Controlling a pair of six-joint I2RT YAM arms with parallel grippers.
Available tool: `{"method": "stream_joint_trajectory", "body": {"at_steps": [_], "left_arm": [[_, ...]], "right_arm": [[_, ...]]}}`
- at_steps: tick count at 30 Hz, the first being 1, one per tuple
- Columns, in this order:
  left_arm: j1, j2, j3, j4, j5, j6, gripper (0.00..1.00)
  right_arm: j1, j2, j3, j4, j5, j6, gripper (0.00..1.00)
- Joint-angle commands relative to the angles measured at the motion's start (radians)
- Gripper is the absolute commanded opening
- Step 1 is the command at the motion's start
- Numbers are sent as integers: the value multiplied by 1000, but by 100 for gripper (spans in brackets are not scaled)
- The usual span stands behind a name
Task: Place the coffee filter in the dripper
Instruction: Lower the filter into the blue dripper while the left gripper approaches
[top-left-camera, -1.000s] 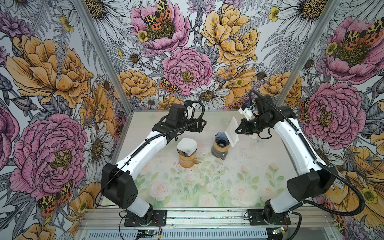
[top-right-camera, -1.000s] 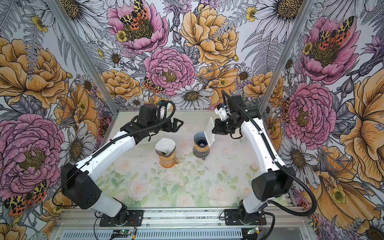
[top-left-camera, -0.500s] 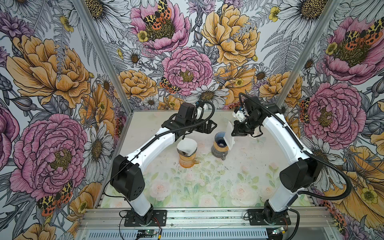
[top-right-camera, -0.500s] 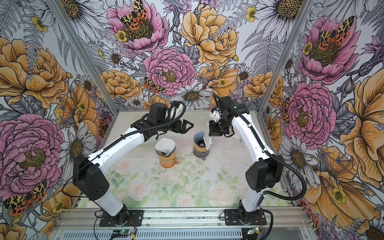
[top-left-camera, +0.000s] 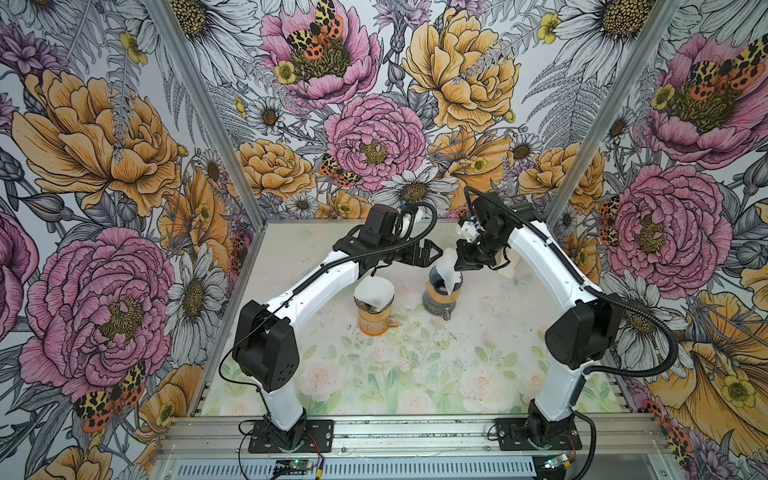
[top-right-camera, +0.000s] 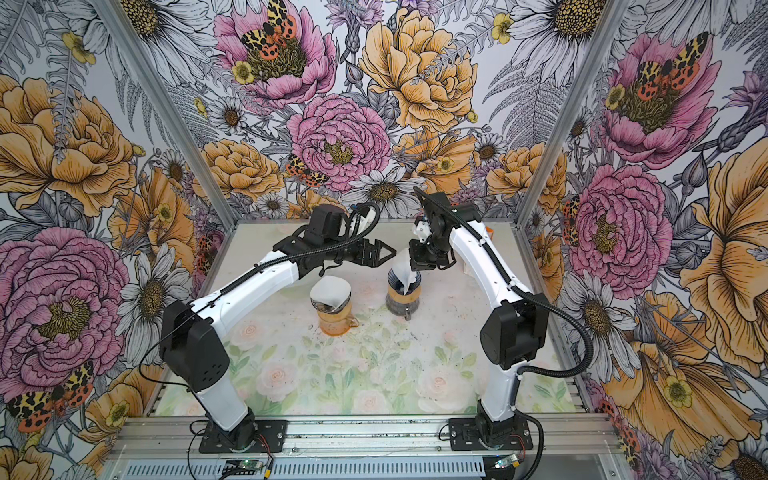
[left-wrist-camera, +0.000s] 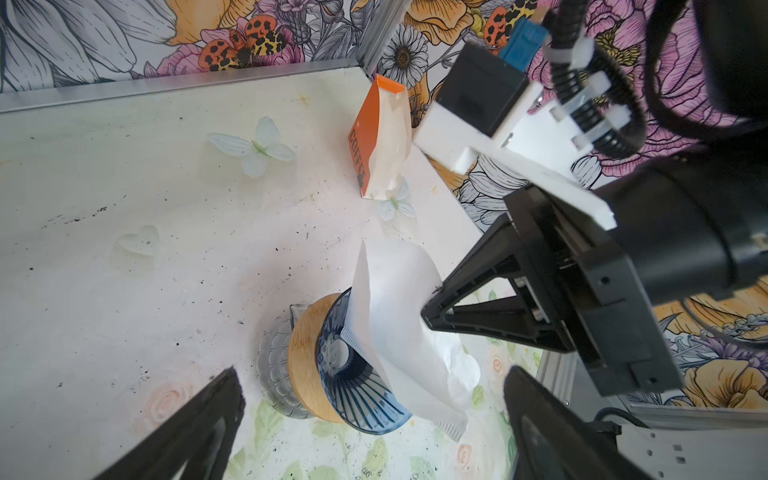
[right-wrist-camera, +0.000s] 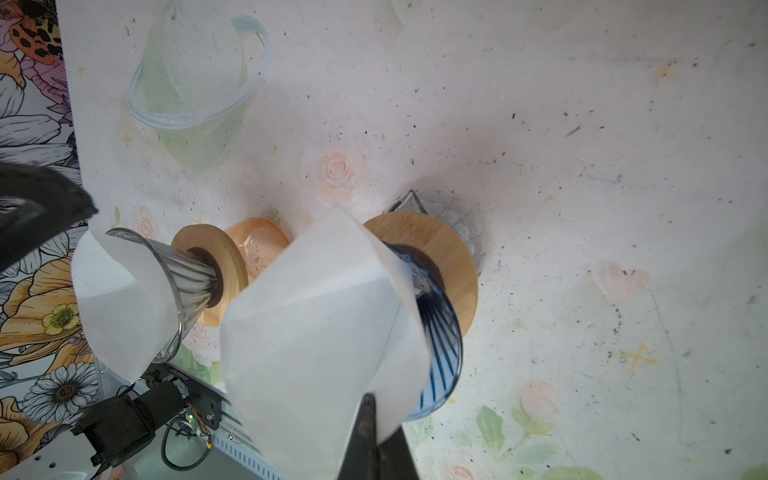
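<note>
The blue ribbed dripper (top-left-camera: 437, 284) (top-right-camera: 400, 288) sits on a wooden collar over a clear glass server. The white coffee filter (top-left-camera: 448, 262) (top-right-camera: 405, 266) stands tilted with its lower tip inside the dripper (right-wrist-camera: 441, 345) and most of it above the rim. My right gripper (top-left-camera: 460, 262) (right-wrist-camera: 368, 409) is shut on the filter's (right-wrist-camera: 316, 332) upper edge. My left gripper (top-left-camera: 433, 252) (left-wrist-camera: 372, 374) hangs open just left of the filter (left-wrist-camera: 399, 299), touching nothing, with the dripper (left-wrist-camera: 357, 386) between its spread fingers in the left wrist view.
A second, clear dripper lined with a filter (top-left-camera: 373, 291) (right-wrist-camera: 120, 299) stands on an orange server (top-left-camera: 374, 322) just left of the blue one. An orange coffee bag (left-wrist-camera: 376, 141) stands near the back right corner, behind the right arm. Coffee grounds speckle the table.
My left gripper has swung right, past the orange server, up to the blue dripper. My right gripper has moved left and down, bringing the filter's tip into the dripper.
</note>
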Motion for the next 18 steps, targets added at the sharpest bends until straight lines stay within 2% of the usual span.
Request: {"method": "stream_joint_trajectory", "body": {"at_steps": [1, 15, 18], "left_arm": [[-6, 16, 35, -13, 31, -9, 99], [-17, 117, 80, -92, 8, 36, 99], [-17, 133, 93, -104, 3, 40, 95]], "right_arm": [[4, 13, 27, 34, 8, 18, 0], [3, -2, -16, 64, 16, 15, 0], [1, -8, -25, 70, 19, 15, 0]]}}
